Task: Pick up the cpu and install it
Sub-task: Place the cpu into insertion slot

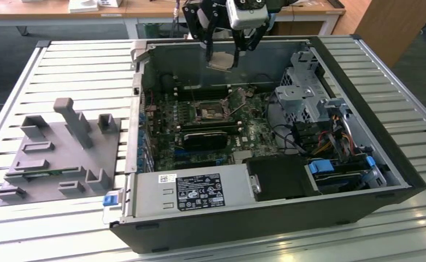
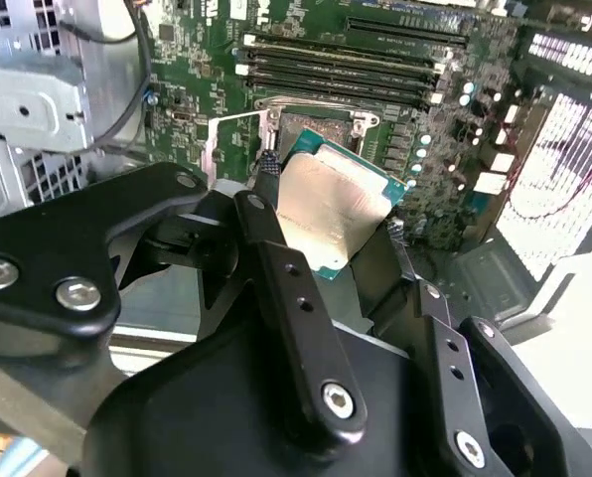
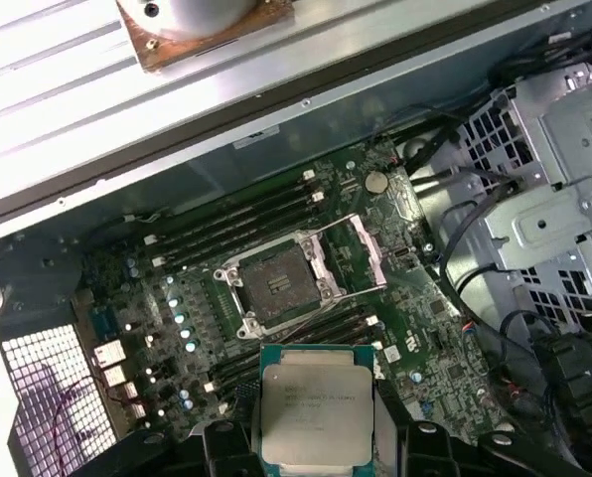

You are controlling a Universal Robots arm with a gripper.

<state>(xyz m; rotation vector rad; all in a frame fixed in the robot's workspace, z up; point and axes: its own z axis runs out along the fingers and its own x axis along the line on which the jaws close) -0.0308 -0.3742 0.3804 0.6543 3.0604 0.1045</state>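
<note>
Biggest thing first: the slatted surface (image 1: 67, 71) carried the open computer case (image 1: 388, 180), lying on its side with the motherboard (image 1: 249, 131) facing up. I'm using the empty socket (image 1: 209, 111) in the middle of that board as my reference for everything.

Off to the exterior view's left of the socket, outside the case, sat the grey fixture tray (image 1: 60, 158). The power supply (image 1: 191, 191) lay on the near side of the socket, with a white label I'm not going to read out.

The gripper (image 1: 224, 54) hung over the case, above the socket and well apart from it, closer to the far wall. Its fingers (image 2: 286, 288) were clamped on the cpu (image 3: 316, 402), one on each opposite edge, shiny lid showing.

In the first wrist view the socket (image 3: 276, 283) sat clear of the chip with its metal frame apparently flipped open. To me the chip's edges looked turned a bit against that frame rather than square with it. There's fine print on the lid too.
</note>
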